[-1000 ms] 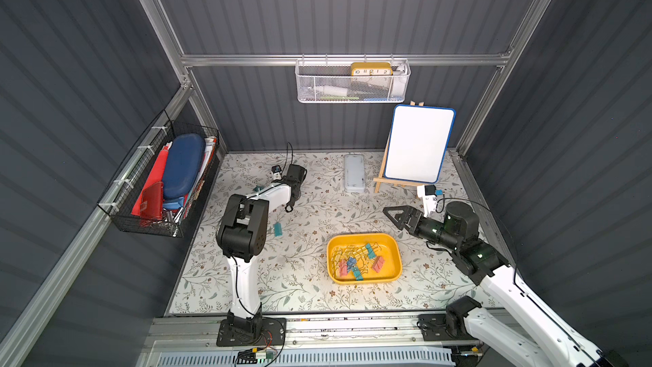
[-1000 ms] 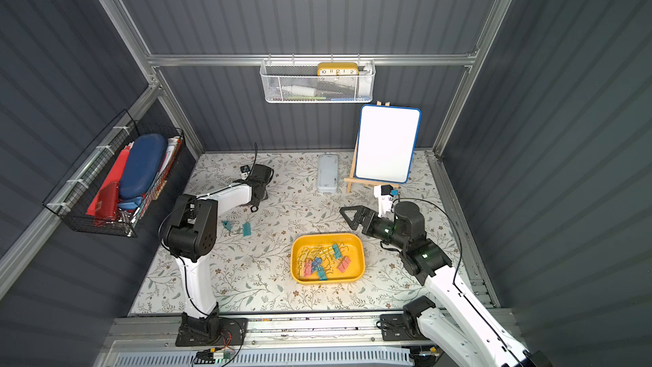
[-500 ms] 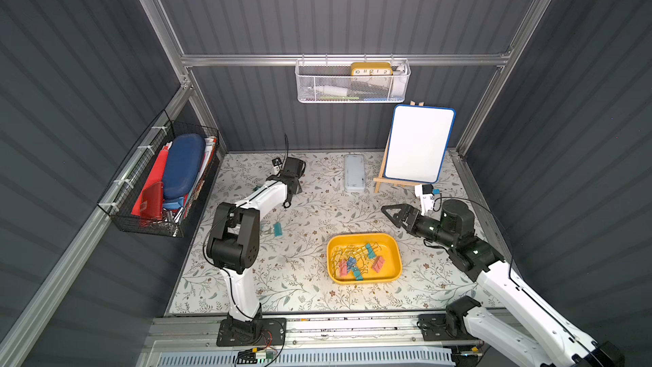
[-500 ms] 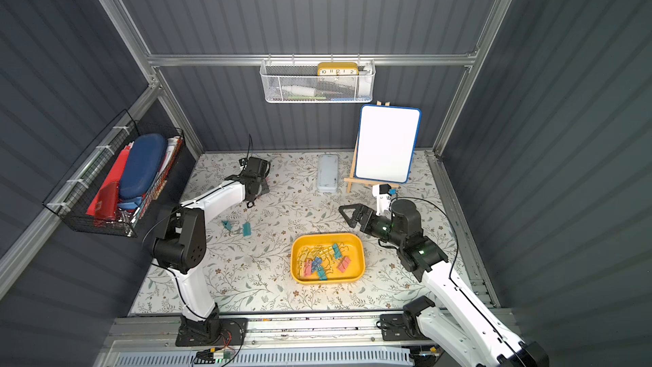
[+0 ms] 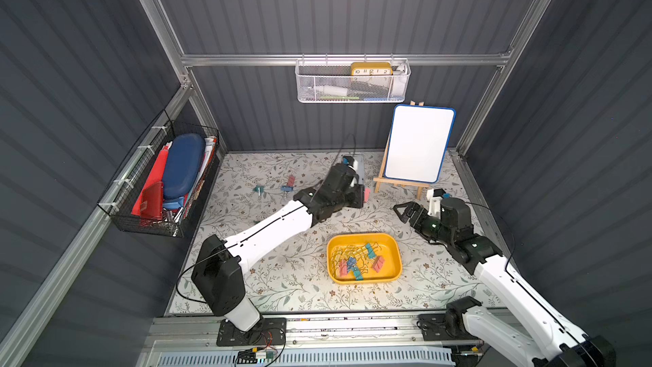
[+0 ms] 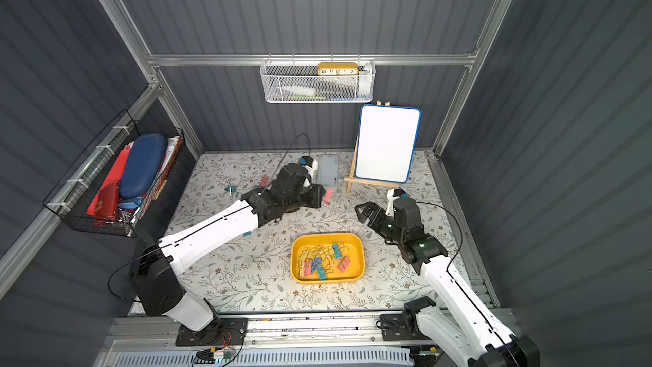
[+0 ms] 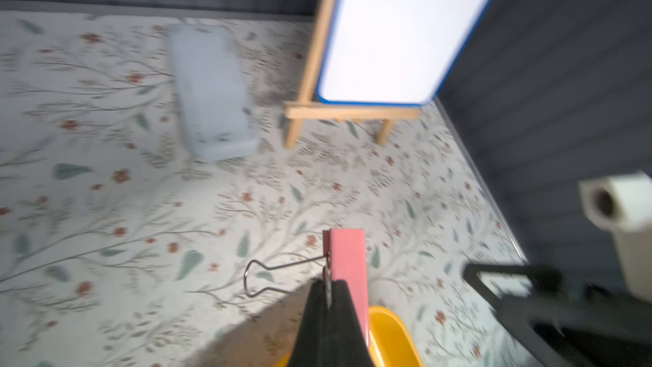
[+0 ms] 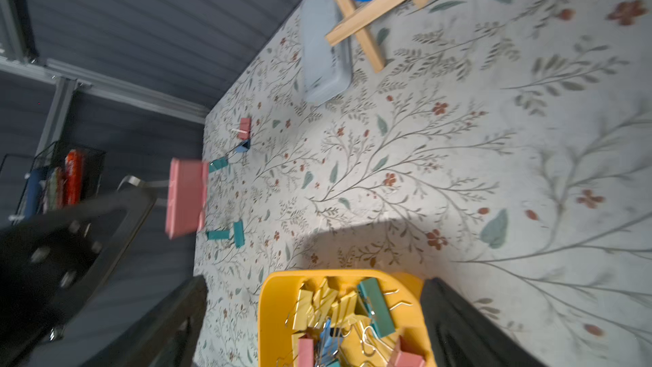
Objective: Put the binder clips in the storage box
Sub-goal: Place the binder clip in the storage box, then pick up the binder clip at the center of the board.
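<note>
Above the bench [image 5: 282, 277], short of the storage box [image 5: 363, 235], left fingers [image 7: 314, 319] clamp a pink binder clip [image 7: 347, 255] by its edge; right fingers [image 8: 458, 326] stand open, empty. Early release could drop it outside.

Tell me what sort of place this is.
Probably a robot test booth dressed as an office desk: aluminium frame around dark panels, an easel whiteboard, and a wall basket of stationery.
</note>
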Motion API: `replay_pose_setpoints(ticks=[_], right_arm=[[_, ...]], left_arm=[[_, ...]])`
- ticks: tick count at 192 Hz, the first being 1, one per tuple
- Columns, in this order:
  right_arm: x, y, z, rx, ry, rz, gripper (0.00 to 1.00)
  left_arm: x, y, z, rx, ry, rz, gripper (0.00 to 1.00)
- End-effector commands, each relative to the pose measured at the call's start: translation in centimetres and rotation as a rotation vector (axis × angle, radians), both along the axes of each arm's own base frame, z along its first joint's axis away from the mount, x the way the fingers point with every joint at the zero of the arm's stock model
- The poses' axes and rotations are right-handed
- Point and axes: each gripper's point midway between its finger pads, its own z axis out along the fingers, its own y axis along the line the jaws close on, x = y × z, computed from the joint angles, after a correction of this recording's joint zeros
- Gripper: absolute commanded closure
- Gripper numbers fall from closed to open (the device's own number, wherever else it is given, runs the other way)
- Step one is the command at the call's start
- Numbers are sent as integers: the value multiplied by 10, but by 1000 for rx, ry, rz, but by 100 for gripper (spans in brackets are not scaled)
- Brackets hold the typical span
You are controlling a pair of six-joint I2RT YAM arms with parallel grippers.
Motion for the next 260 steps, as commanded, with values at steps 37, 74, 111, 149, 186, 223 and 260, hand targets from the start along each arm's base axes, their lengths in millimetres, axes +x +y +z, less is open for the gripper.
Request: replay_pose_setpoints(ticks=[37,74,111,149,186,223,260], right_arm=[[-6,-49,2,-39,2,-204,1],[-6,-46,-1,-24,13,-196,1],[-4,-41,-3,0,17,-174,1],[-1,-31,8,25,-23,-117,1],[-3,-11,24,92,-64,-8,1],[-7,3,38,144,-78,58,1],[-10,12,48,162,-105,90,1]], left_arm=[[-81,-39,-66,168,-8,-154,100],[-92,-49,-105,189,30,-212,100],[-100,-63,-143,236,44,-241,100],[-99,-67,-146,225,47,-229,88],[-81,-62,-90,130,-38,-122,72],[4,7,-41,57,-74,199,72],[118,136,-31,63,-125,622,67]])
